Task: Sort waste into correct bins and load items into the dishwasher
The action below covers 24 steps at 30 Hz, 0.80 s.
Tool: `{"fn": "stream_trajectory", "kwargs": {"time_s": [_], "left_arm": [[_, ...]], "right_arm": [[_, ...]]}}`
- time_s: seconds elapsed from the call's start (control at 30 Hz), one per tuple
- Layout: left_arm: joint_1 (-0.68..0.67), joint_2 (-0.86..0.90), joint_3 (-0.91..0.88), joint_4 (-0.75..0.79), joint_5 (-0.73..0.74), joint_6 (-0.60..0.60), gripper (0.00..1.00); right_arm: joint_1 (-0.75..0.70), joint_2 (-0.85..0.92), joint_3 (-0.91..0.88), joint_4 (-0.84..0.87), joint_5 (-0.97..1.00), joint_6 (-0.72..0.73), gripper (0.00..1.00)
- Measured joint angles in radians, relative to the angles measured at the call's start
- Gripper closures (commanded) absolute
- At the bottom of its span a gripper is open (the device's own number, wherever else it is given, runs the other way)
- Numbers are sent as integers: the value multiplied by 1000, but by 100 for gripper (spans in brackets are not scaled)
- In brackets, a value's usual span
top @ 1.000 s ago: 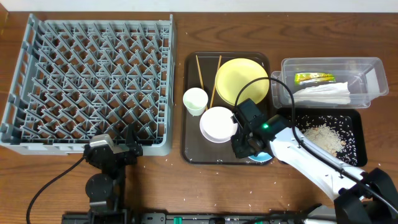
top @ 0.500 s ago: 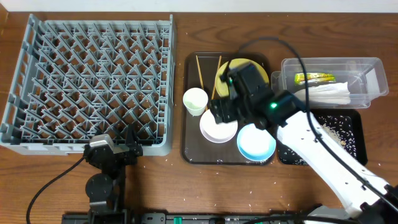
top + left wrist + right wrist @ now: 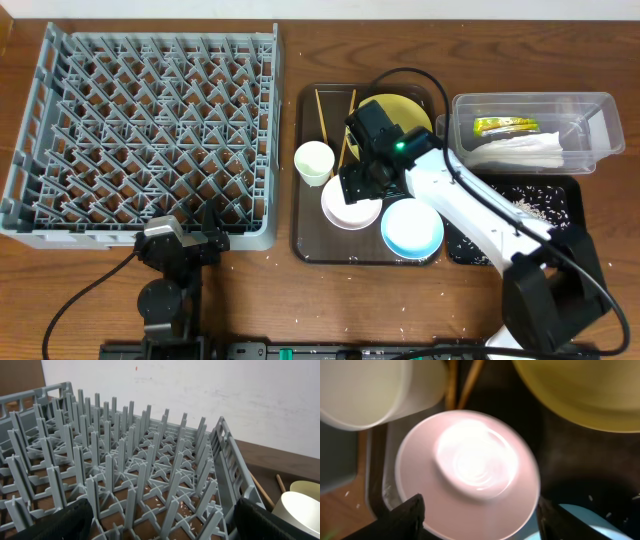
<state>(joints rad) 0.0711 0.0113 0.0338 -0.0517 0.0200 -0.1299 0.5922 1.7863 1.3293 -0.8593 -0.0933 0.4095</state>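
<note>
- right gripper (image 3: pixel 352 188) hanging directly over the white bowl (image 3: pixel 350 207) on the dark brown tray (image 3: pixel 302 232); jaws standing wide apart, gripping nothing.
- in the right wrist view, dark fingertips (image 3: pixel 406 517) showing at both lower corners, flanking the near rim of the white bowl (image 3: pixel 470 467); bowl lying centred between them and blurred, so not showing whether pads are touching it.
- white cup (image 3: pixel 314 160) standing just beside the bowl, toward the rack side and farther back; light blue bowl (image 3: pixel 412 228) sitting just beside it on the other side, nearer the table's front edge.
- yellow plate (image 3: pixel 418 112) lying at the tray's back, partly hidden under the right arm; chopsticks (image 3: pixel 321 115) lying lengthwise at the tray's back, between cup and plate.
- clear tub (image 3: pixel 600 102) sitting to the right of the brown tray, holding the snack wrapper (image 3: pixel 505 126) and the paper napkin (image 3: pixel 525 150).
- black tray (image 3: pixel 572 225) lying just in front of the tub, carrying the food crumbs (image 3: pixel 527 207), partly covered by the right arm.
- dish rack (image 3: pixel 150 130) occupying the table's left side, well apart from the right gripper.
- left gripper (image 3: pixel 212 235) resting at the rack's near right corner, well apart from the white bowl; fingertips (image 3: pixel 65 520) sitting at opposite lower corners of the left wrist view, jaws spread wide, holding nothing.
</note>
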Motion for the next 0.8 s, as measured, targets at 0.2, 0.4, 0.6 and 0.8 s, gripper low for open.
{"fn": "stream_trajectory", "kwargs": {"time_s": [0.2,0.4,0.6,0.8], "left_arm": [[0,0,0,0,0,0,9],[0,0,0,2,1,-32,10],[0,6,3,-9,2,-88,9],[0,112,107,-149,1,-106,10]], "right_arm": [[-39,11,18,22,3,8,34],[-57,11,178,55,2,9,34],[-48,55,262,59,-8,21,37],[-43,154,267,76,-27,29,43]]}}
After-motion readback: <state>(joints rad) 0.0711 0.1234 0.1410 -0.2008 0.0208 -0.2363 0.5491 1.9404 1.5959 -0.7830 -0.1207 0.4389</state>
